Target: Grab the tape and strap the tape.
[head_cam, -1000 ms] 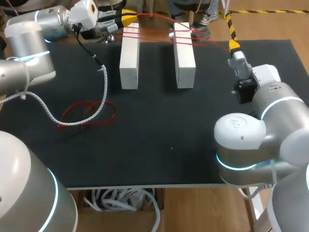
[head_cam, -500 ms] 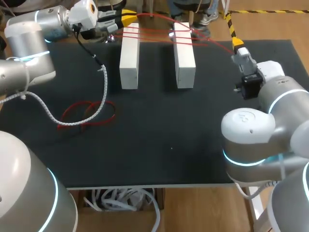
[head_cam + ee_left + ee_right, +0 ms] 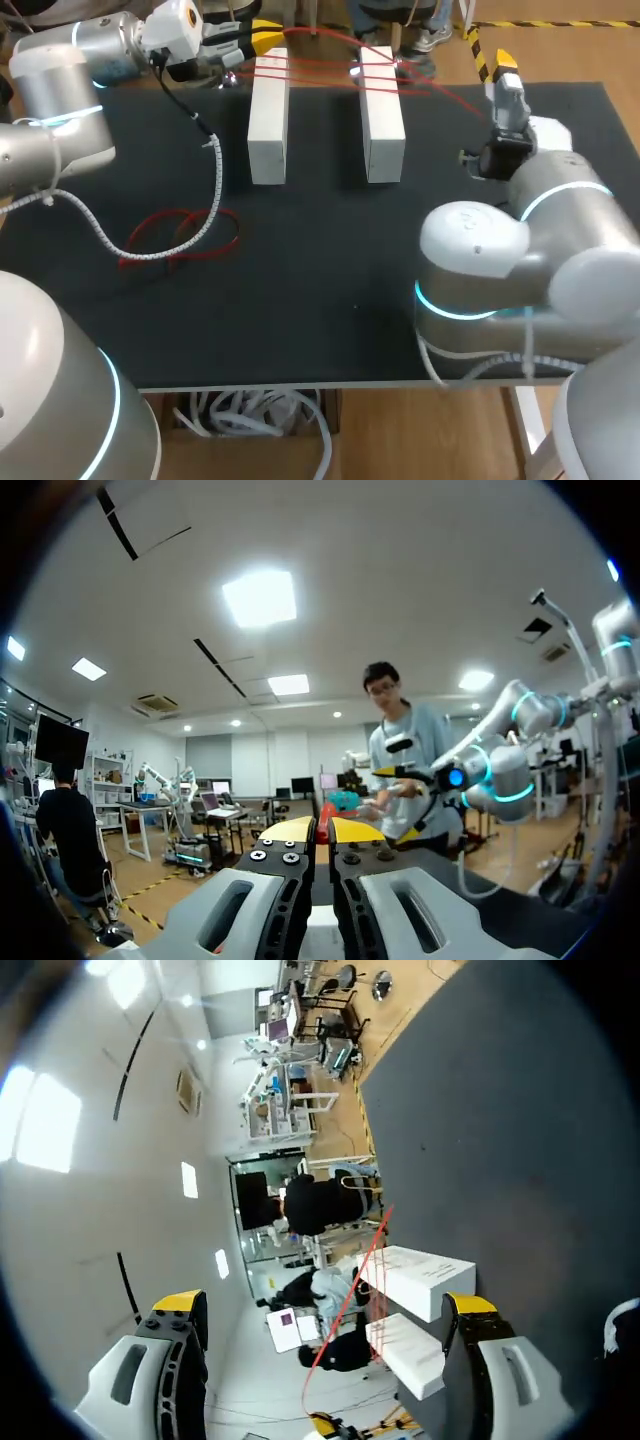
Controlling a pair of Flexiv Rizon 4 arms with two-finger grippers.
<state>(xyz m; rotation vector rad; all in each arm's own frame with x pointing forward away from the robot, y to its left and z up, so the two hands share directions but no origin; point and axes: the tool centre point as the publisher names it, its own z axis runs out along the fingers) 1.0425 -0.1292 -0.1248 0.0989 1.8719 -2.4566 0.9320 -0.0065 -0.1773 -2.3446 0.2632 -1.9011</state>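
Two white blocks [image 3: 268,118] [image 3: 381,112] stand side by side at the table's far side. Red tape [image 3: 322,70] is wound in several strands across their far ends, and one strand [image 3: 450,95] trails off to the right. My left gripper [image 3: 262,38] sits just beyond the left block, shut on the tape's end [image 3: 322,816] between its yellow tips. My right gripper [image 3: 506,72] is at the far right edge, wide open and empty. In the right wrist view [image 3: 325,1304] the tape [image 3: 350,1295] and both blocks [image 3: 420,1275] lie ahead of it, apart from its fingers.
A loose loop of red tape [image 3: 180,235] lies on the black table [image 3: 330,260] at the left. The left arm's white coiled cable [image 3: 205,215] droops over that loop. My right arm's bulky elbow [image 3: 470,250] hangs over the table's right part.
My right gripper has swung up and away toward the table's far right edge, and its elbow has shifted left. The left arm and the tape have stayed put.
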